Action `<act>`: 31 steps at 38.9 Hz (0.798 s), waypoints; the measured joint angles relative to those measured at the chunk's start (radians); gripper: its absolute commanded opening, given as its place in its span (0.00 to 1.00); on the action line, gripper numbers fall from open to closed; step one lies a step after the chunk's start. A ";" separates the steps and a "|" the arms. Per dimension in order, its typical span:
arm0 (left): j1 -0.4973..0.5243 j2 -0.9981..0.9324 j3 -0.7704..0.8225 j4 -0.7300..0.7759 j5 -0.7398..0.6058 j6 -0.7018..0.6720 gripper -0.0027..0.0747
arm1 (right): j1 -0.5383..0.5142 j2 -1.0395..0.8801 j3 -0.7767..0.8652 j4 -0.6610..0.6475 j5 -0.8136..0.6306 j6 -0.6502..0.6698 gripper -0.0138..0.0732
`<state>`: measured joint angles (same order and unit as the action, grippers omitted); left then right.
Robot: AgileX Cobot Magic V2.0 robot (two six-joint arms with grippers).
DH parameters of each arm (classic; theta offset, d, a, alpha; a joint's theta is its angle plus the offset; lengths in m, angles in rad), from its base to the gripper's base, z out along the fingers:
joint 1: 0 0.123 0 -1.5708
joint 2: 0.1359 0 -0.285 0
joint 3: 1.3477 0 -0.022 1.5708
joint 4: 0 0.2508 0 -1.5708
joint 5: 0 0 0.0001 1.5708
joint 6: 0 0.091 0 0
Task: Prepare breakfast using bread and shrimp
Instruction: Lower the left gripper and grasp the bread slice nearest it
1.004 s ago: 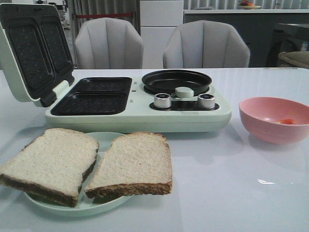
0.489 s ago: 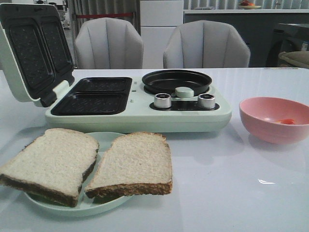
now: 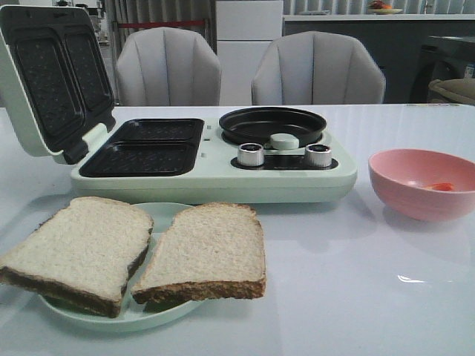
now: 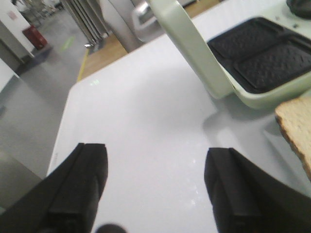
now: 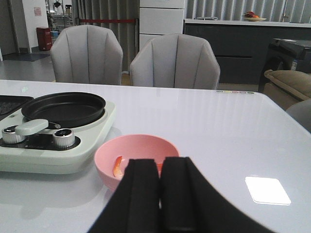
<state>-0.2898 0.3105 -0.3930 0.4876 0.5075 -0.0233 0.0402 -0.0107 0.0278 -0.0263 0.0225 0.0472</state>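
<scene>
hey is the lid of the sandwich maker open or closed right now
Open. The lid is tipped up and back on the left side, its two dark plates facing forward, and the two lower grill plates lie uncovered with nothing on them.

Honestly nothing readable anywhere here. The pale green breakfast maker (image 3: 223,174) has two silver knobs (image 3: 251,154) but I can't make out any markings or brand around them. There's a small sign on the far wall (image 5: 37,10) in the right wrist view, way too blurry to read. Same with the little label on the dark appliance (image 3: 467,70) off at the right edge of the front view, just a smudge.
</scene>
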 measured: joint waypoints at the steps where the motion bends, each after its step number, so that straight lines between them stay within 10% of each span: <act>1: -0.020 0.019 0.000 0.007 0.010 0.000 0.65 | 0.000 0.000 0.000 0.000 0.000 0.000 0.33; 31: -0.557 0.686 0.000 0.452 0.094 0.000 0.65 | 0.000 0.000 0.000 0.000 0.000 0.000 0.33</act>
<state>-0.8465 0.9960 -0.3930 0.9399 0.6020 -0.0233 0.0402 -0.0107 0.0278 -0.0263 0.0225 0.0472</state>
